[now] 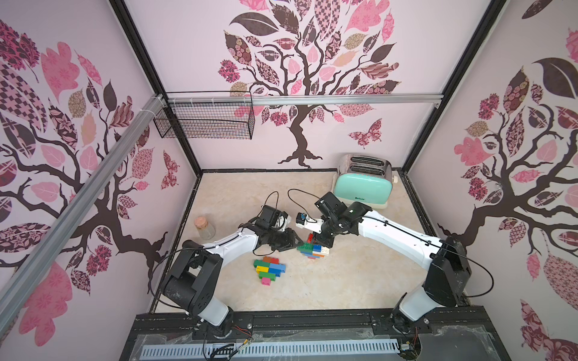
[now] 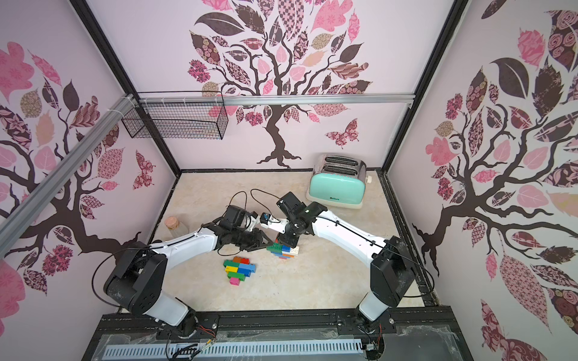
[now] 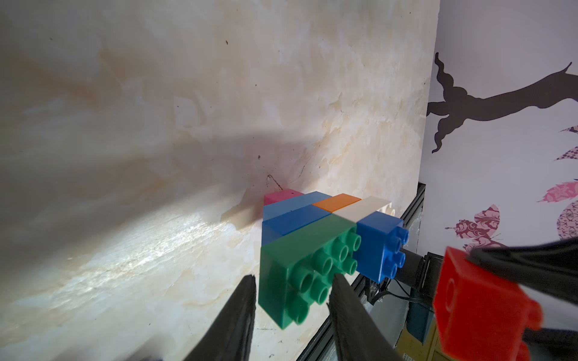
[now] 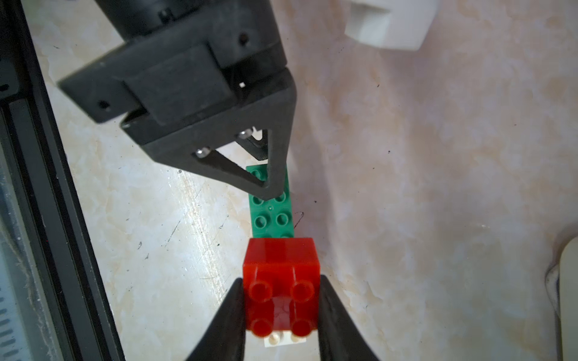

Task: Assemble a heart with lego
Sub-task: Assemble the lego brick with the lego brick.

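A multicolour lego cluster [image 1: 314, 250] [image 2: 283, 250] stands mid-table, with a green brick [image 3: 297, 265] [image 4: 272, 215] on top, studs up. Blue, white, orange and pink bricks sit beneath it. My left gripper [image 1: 298, 243] [image 3: 293, 276] straddles the green brick's end. One finger rests on the studs; a thin strip of table shows between the other finger and the brick. My right gripper [image 1: 322, 242] [image 4: 280, 281] is shut on a red brick [image 4: 281, 265] [image 3: 478, 300], which hangs just above the cluster's white end. A second, flat lego piece [image 1: 269, 268] [image 2: 239, 267] lies nearer the front.
A mint toaster [image 1: 362, 184] stands at the back right. A corked glass jar [image 1: 205, 227] is at the left, behind my left arm. A wire basket [image 1: 206, 120] hangs on the back wall. The marble table [image 1: 344, 281] ends in a black rail at the front.
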Action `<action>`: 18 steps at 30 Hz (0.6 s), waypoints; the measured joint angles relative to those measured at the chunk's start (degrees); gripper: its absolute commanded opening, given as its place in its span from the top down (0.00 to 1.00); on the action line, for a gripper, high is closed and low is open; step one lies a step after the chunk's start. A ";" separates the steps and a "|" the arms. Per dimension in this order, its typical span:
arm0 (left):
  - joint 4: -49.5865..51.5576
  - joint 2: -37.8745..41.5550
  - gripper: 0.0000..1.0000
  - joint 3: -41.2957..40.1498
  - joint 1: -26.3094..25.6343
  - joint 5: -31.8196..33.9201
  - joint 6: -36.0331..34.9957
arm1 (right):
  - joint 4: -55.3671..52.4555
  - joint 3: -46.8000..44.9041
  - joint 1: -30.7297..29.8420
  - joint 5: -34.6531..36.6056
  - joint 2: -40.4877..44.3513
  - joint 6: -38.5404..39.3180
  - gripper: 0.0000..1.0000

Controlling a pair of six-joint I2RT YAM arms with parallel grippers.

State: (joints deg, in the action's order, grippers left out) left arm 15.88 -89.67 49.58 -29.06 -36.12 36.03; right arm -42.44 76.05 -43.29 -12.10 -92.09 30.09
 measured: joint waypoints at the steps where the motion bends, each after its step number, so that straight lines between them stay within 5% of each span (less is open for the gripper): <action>1: -0.02 -0.07 0.59 0.00 0.00 -0.02 -0.02 | -0.02 0.02 -0.13 0.00 -0.13 0.37 0.71; 18: -2.27 -1.29 0.62 -0.50 0.04 -1.16 0.42 | -0.50 0.87 -0.90 0.11 -4.22 1.88 0.71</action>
State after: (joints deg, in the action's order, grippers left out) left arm 13.61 -90.96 49.08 -29.02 -37.28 36.45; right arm -42.94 76.93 -44.18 -11.99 -96.31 31.97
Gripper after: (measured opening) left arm 0.382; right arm 0.354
